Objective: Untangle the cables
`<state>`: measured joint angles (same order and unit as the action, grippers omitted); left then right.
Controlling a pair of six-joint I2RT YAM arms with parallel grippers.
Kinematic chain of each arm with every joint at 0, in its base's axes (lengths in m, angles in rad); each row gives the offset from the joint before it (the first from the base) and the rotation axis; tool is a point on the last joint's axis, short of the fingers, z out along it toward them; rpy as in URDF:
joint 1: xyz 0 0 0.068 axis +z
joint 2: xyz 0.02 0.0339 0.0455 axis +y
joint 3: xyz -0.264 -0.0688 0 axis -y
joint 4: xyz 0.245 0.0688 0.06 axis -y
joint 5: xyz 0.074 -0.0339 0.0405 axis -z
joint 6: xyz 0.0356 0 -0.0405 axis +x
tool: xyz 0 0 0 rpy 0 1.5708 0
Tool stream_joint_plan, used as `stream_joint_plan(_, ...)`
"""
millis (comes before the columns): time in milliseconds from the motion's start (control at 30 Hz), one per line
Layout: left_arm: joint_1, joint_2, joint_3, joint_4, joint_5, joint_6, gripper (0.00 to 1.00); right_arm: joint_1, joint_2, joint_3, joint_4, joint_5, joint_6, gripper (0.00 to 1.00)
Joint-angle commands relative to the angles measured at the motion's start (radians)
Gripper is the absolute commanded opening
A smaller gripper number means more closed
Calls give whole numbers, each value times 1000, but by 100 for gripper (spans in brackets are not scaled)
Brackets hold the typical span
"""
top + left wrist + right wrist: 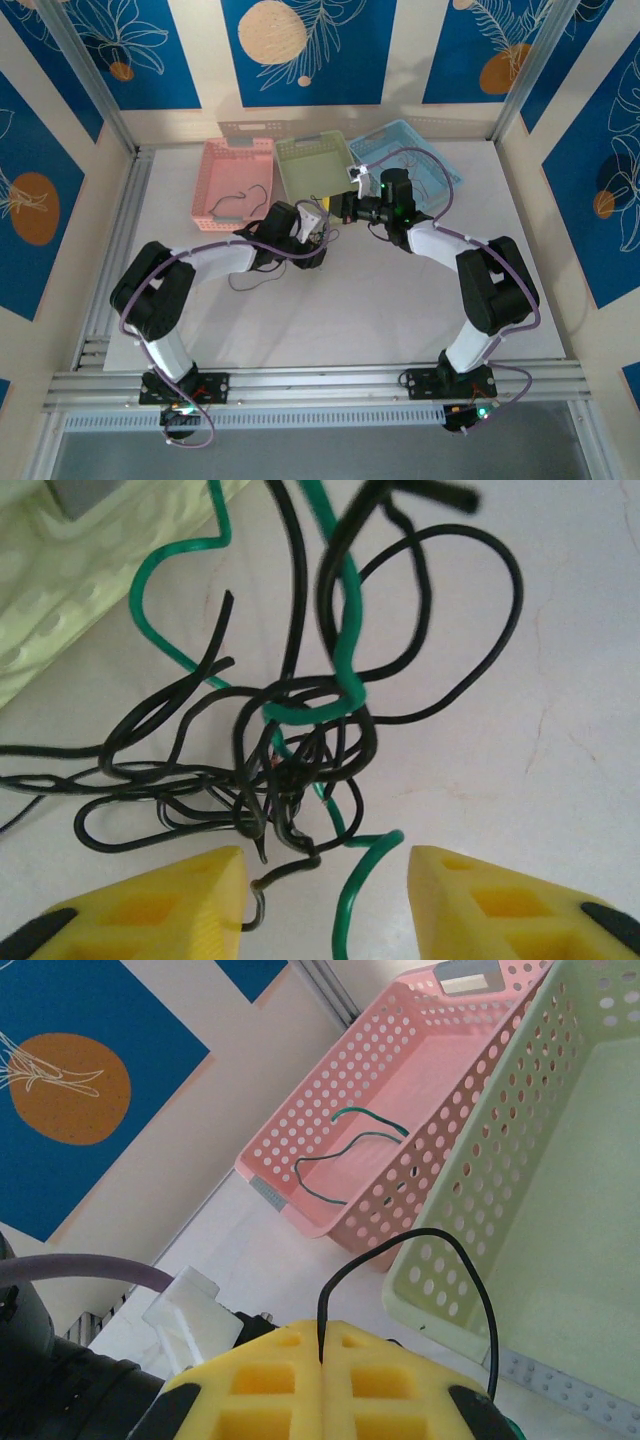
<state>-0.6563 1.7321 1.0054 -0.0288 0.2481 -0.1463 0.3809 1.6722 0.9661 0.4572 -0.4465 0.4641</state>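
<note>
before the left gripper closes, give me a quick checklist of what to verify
1. Anchor grip: right gripper shut on a black cable: ok.
2. Target framed: left gripper open around the green cable: ok.
3. Green cable alone in that gap: not ok, a black cable end lies against one finger.
4. Knot loosened: not ok, the tangle has black strands wound around the green cable.
5. Drop-off ready: pink basket has room, with one dark green cable inside: ok.
</note>
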Motion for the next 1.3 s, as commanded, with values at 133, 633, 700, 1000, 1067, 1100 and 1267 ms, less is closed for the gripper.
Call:
stream_joint_plan(133, -8, -19, 8, -19, -22, 8, 12, -8, -15, -21, 28, -14, 10, 0)
stream_joint_plan(633, -2, -438, -247, 42, -403, -39, 0, -94, -153, -175, 43, 392, 107, 0)
stream_joint_plan(700, 1, -504, -263, 3, -455, -43, 0, -99, -182, -197, 31, 457, 111, 0)
stream_joint_plan(1000, 29, -835, -390, -178, -653, -141, 0, -118, -255, -246, -61, 741, 176, 0)
stream_joint_plan(1067, 40, -907, -399, -223, -700, -156, 0, -121, -262, -249, -89, 800, 196, 0)
stream_joint_plan(1100, 45, -944, -400, -251, -725, -160, 0, -125, -264, -252, -100, 826, 208, 0)
stream_joint_plan(1267, 58, -1124, -396, -350, -829, -165, 0, -137, -281, -266, -150, 953, 269, 0)
